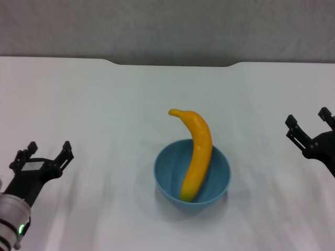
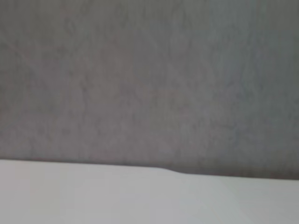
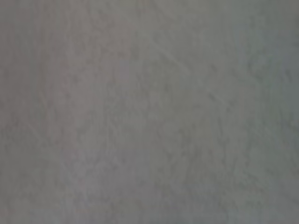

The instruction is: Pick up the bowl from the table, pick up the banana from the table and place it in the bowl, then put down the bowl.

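I see a light-blue bowl (image 1: 192,174) standing on the white bench (image 1: 104,115), with the banana (image 1: 194,152) leaning inside it, stem poking over the far rim. My left hand (image 1: 48,151) and right hand (image 1: 308,121) hover at either side, fingers apart, holding nothing.

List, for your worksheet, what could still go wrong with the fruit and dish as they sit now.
1. The banana leans in the bowl, its stem end overhanging the far rim; a knock could tip it onto the table.
2. The left pincer and right pincer, both open, flank the bowl; a careless sweep inward could shove it.
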Robot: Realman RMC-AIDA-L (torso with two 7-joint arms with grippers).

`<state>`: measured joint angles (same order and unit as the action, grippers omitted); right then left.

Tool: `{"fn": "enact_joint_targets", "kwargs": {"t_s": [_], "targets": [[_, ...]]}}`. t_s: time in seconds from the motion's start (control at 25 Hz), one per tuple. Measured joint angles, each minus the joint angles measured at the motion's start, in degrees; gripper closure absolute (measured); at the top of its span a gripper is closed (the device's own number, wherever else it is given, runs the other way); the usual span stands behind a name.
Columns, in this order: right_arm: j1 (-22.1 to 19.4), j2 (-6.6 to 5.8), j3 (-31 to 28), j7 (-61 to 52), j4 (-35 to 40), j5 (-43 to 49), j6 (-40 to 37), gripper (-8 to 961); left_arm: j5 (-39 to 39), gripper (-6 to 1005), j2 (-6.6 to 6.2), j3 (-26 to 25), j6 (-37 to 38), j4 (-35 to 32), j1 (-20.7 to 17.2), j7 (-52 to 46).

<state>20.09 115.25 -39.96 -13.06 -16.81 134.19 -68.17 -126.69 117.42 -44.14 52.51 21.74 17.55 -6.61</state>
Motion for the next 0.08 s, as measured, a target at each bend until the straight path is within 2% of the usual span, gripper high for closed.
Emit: {"fn": "enact_joint_targets", "kwargs": {"t_s": [0.08], "targets": [[-0.1, 0.05, 0.0, -0.3, 0.6, 0.0, 0.1, 73, 0.2, 103, -0.01, 0.0, -1.7, 0.1, 0.7, -0.5]]}}
